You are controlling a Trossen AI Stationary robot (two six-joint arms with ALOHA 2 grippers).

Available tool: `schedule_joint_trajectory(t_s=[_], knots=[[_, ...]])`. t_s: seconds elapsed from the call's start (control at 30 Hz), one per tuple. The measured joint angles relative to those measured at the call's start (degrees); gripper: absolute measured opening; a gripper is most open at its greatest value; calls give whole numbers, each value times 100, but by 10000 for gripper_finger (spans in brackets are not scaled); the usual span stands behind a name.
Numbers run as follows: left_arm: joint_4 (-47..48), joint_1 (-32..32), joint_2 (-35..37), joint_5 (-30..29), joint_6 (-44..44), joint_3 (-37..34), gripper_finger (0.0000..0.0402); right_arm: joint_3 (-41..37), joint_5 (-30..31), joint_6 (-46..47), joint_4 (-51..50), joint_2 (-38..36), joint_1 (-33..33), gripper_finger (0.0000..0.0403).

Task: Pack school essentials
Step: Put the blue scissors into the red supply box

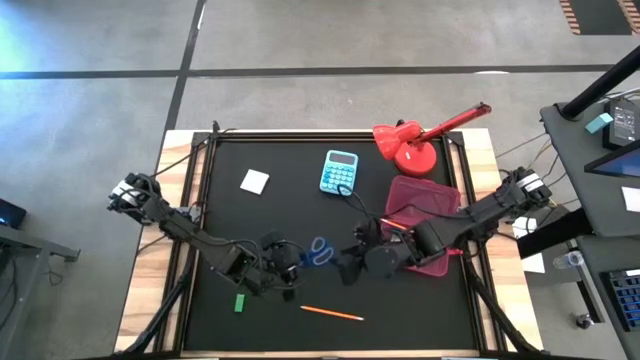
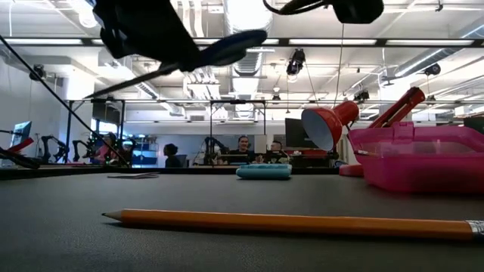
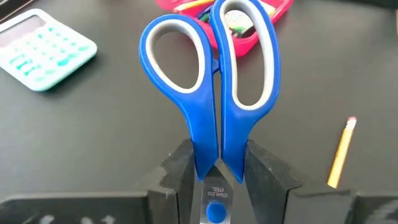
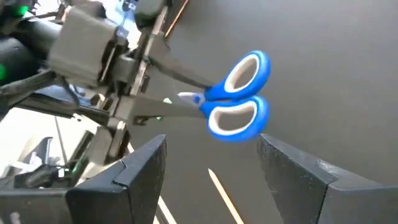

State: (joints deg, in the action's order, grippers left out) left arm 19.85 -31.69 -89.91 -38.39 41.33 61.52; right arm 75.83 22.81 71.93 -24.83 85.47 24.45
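Observation:
My left gripper (image 3: pixel 214 180) is shut on the blue-handled scissors (image 3: pixel 211 81), held up over the middle of the black mat (image 1: pixel 315 250). Their finger loops point toward my right gripper (image 4: pixel 211 140), which stands open just short of the loops (image 4: pixel 239 102) without touching them. An orange pencil (image 1: pixel 332 313) lies flat near the front edge. A tiny green block (image 1: pixel 240 301) sits at the front left and a small white square (image 1: pixel 255 181) at the far left. The open pink box (image 1: pixel 425 205) rests on the mat at the right, with small items inside (image 3: pixel 236 22). My left gripper pinches the scissors between its two fingers (image 3: pixel 180 177) at the blue handle shanks just beyond the pivot (image 3: pixel 211 165). The fingers slant down toward the table's right and lie along the scissors. The closed scissors are lifted clear of the mat, loops forward, with the blades running back between the fingers.
A light blue calculator (image 1: pixel 340 172) lies at the far middle. A red desk lamp (image 1: pixel 410 145) stands at the far right, behind the pink box. My right arm (image 1: pixel 470 215) reaches over the box. People sit in the room beyond the table (image 2: pixel 243 147).

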Motion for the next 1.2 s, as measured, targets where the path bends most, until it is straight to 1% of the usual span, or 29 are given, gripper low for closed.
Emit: schedule_joint_trajectory(t_s=[0.1, 0.53, 0.67, 0.83, 0.97, 1.2], knots=[[-1, -3, 0, 3, -68, 87, 96, 0, -37, 1, -25, 0, -73, 240], [-46, 96, 1, -179, -1071, 516, 97, 0, -94, 47, -10, 0, -219, 240], [-343, 184, 2, -389, -1503, 552, 97, 0, -203, -10, 25, 0, -237, 240], [-613, 312, 3, -409, -1816, 581, 97, 0, -225, -74, 25, 0, -244, 230], [-594, 360, 2, -405, -1825, 581, 97, 0, -227, -101, 26, 0, -271, 200], [-598, 398, 2, -396, -1826, 572, 97, 6, -227, -272, 24, 0, -343, 115]])
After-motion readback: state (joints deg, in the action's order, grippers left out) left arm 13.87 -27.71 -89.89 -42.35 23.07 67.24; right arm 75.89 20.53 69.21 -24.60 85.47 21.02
